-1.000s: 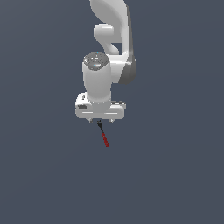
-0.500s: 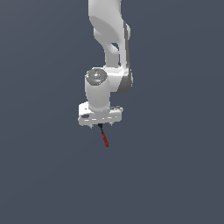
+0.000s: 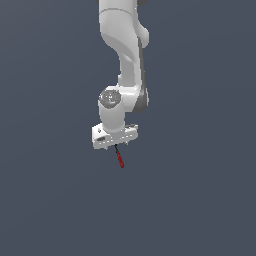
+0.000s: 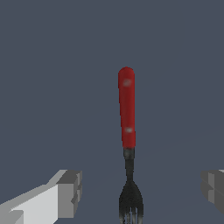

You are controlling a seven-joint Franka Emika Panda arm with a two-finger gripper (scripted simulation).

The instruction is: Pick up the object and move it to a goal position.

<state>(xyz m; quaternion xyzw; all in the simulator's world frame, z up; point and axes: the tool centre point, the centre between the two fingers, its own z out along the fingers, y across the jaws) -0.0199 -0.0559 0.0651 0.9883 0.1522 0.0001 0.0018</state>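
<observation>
Tool (image 3: 115, 145) hung right over the fork (image 3: 119, 159) w/ its fingers (image 4: 65, 192) spread wide, one on each side of the black tine end, nothing gripped yet. Best move, I'd say: drop straight down, keep the fork centred btwn the pads and close across the thin neck, not along it, or it could roll out. Fork lay on the grey surface (image 3: 55, 200) just below the tool, long axis running from black tines under the wrist out to the red handle, pointing away from the tool.
</observation>
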